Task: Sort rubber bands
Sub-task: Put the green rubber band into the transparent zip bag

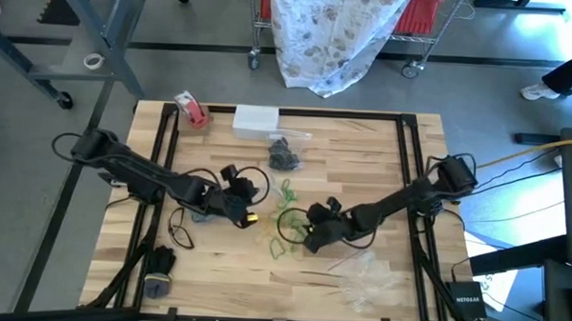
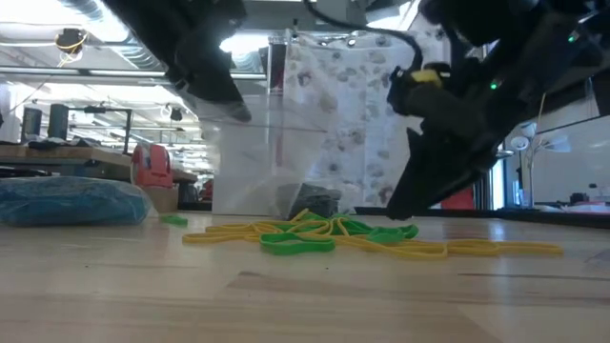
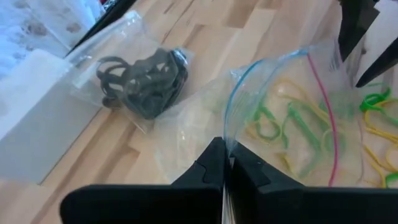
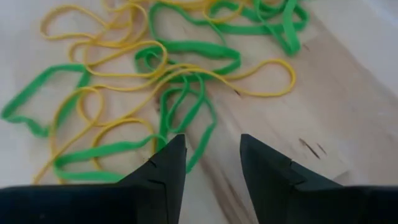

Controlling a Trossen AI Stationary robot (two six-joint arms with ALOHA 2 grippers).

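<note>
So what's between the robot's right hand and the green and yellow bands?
Nothing. In the right wrist view the right hand is open just above the bands, with only bare table between them.

Wooden bench (image 1: 363, 154) with black frame rails. Red-and-white tape roll (image 1: 190, 110) at far left corner; white box (image 1: 256, 119) just beside it. Clear plastic bags (image 1: 368, 278) on near right. Floral sheet (image 1: 333, 33) draped over wire cart beyond bench.

Blurred blue heap (image 2: 71, 202) cut off at low view's edge; dark bagged bands (image 2: 313, 202) partly hidden behind green-yellow tangle (image 2: 324, 235).
</note>
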